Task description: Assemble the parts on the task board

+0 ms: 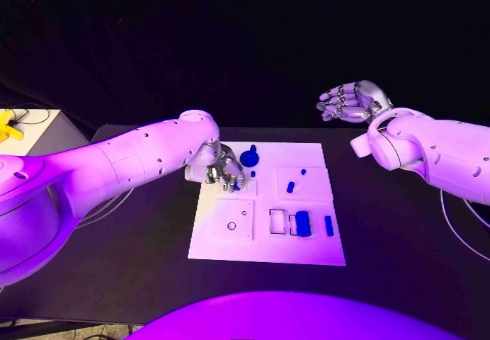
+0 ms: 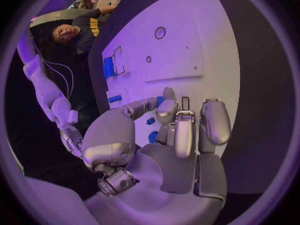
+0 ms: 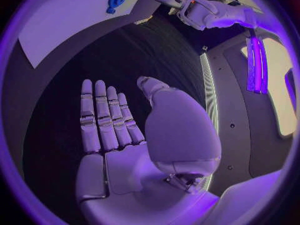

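Left hand [image 1: 219, 172] on the board [image 1: 268, 244] — right hand [image 1: 351, 101] raised.
Left fingers [image 2: 185, 131] pinch a small blue part [image 1: 233, 186] at the board's far left; right fingers [image 3: 103, 116] spread, empty, beyond the desk's [image 1: 398, 241] far right edge.

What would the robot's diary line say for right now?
left hand: over task board, at small blue part, grip unclear | right hand: up in the air, holding nothing

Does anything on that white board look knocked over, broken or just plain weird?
Nothing stands out. The task board lies flat on the table, blue parts sit tidily on it, the left hand works over it, and the right hand is raised, empty.
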Available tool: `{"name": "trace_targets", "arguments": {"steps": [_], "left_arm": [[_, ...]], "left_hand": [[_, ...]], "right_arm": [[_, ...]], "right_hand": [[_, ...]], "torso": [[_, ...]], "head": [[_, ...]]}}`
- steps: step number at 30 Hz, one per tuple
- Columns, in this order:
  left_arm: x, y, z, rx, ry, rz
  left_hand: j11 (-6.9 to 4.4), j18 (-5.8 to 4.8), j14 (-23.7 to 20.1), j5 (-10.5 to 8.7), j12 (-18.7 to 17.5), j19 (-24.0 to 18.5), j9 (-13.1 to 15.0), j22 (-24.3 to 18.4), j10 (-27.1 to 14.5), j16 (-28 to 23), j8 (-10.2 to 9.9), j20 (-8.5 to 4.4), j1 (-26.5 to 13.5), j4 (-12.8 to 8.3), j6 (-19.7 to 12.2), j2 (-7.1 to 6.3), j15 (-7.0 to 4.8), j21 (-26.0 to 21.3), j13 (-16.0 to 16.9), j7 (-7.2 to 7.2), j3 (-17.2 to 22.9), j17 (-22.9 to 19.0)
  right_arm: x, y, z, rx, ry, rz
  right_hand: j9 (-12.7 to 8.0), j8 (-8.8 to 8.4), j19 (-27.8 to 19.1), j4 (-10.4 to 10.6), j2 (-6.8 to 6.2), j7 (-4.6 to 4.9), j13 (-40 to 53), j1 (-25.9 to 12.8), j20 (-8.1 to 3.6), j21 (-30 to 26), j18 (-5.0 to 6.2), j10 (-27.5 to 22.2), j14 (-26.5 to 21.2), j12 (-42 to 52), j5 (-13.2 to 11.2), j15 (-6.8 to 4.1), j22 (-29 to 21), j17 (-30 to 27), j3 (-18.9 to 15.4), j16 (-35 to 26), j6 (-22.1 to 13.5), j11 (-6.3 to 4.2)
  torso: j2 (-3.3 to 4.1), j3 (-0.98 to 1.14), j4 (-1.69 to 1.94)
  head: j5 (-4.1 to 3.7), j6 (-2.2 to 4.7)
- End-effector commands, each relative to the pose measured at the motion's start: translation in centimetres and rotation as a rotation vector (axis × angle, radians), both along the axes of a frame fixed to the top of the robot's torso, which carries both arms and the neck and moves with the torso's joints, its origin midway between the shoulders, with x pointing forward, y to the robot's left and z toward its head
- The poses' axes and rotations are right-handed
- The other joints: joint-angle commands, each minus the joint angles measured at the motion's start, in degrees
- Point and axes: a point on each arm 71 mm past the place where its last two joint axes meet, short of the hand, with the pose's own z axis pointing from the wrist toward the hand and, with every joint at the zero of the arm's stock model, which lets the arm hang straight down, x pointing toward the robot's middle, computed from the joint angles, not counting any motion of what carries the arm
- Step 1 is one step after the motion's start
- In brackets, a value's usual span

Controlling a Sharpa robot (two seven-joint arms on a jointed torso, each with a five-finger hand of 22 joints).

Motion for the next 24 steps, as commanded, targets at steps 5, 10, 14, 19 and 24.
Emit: {"name": "trace_targets", "arguments": {"steps": [5, 10, 14, 19, 24], "left_arm": [[-0.19, -0.21, -0.41, 0.000, 0.000, -0.003], [-0.17, -0.21, -0.40, 0.002, -0.005, -0.002], [-0.12, -0.13, -0.40, 0.003, -0.010, 0.001], [-0.05, 0.01, -0.40, 0.007, -0.017, 0.005], [-0.01, 0.13, -0.40, 0.009, -0.023, 0.008]], "left_hand": [[-0.10, -0.99, 6.2, -0.51, 0.1, 0.5, -0.1, 0.1, 0.4, 0.2, -0.5, -0.01, -0.4, 1.4, 2.8, -0.51, -0.08, 0.2, 0.1, -2.40, -2.5, 15.1], [-0.13, -0.99, 6.2, -0.76, 0.1, 0.5, 0.0, 0.0, 0.4, 0.2, -0.6, -0.02, -0.5, 1.9, 2.9, -1.39, -0.12, 0.1, 0.1, -2.45, -4.3, 15.1], [-0.14, -0.95, 6.2, -1.01, -0.1, 0.4, 0.0, -0.1, 0.3, 0.2, -0.7, -0.05, -0.4, 2.7, 2.9, -2.13, -0.14, 0.0, 0.0, -2.46, -6.3, 15.1], [-0.16, -0.92, 6.2, -1.12, -0.4, 0.4, 0.1, -0.3, 0.1, 0.2, -0.8, -0.08, 0.2, 2.8, 2.7, -3.15, -0.15, -0.1, -0.4, -2.48, -7.9, 15.1], [-0.17, -0.89, 6.2, -1.34, -0.5, 0.3, 0.1, -0.4, 0.0, 0.2, -0.8, -0.09, 0.8, 2.8, 2.7, -4.02, -0.17, -0.2, -0.5, -2.50, -9.2, 15.1]], "right_arm": [[-0.04, 0.20, 0.05, 0.004, -0.003, 0.018], [-0.04, 0.23, 0.04, 0.005, -0.003, 0.019], [-0.04, 0.25, 0.04, 0.005, -0.002, 0.020], [-0.05, 0.22, 0.04, 0.005, -0.002, 0.019], [-0.05, 0.18, 0.04, 0.005, -0.002, 0.018]], "right_hand": [[-0.1, -0.28, -0.2, -0.3, -0.07, 2.60, -0.1, -0.4, -0.03, 0.1, 0.36, 0.5, 0.2, 0.1, 0.3, 0.22, -0.1, -0.1, 0.1, -0.3, -0.3, 0.08], [-0.1, -0.28, -0.2, -0.3, -0.07, 2.60, -0.1, -0.4, -0.03, 0.1, 0.36, 0.5, 0.2, 0.1, 0.3, 0.22, -0.1, -0.1, 0.1, -0.3, -0.3, 0.08], [-0.2, -0.25, 0.0, -0.6, 0.00, 2.58, -0.8, -0.6, -0.04, 0.1, 0.36, 0.6, 0.4, 0.3, 0.3, 0.21, -0.7, -0.5, 0.1, -0.5, -0.3, 0.06], [-0.2, -0.25, 0.0, -0.6, 0.00, 2.58, -0.8, -0.5, -0.04, 0.1, 0.37, 0.6, 0.5, 0.3, 0.3, 0.20, -0.7, -0.5, 0.1, -0.5, -0.3, 0.06], [-0.2, -0.25, 0.0, -0.6, 0.00, 2.58, -0.8, -0.5, -0.04, 0.1, 0.37, 0.6, 0.5, 0.3, 0.3, 0.20, -0.7, -0.5, 0.1, -0.5, -0.3, 0.06]], "torso": [[0.04, -0.01, -0.01], [0.02, -0.01, -0.01], [0.02, 0.00, -0.03], [-0.01, -0.01, -0.01], [0.01, -0.02, 0.00]], "head": [[-0.04, 0.01], [-0.06, 0.01], [-0.06, 0.01], [-0.08, 0.01], [-0.11, 0.01]]}}
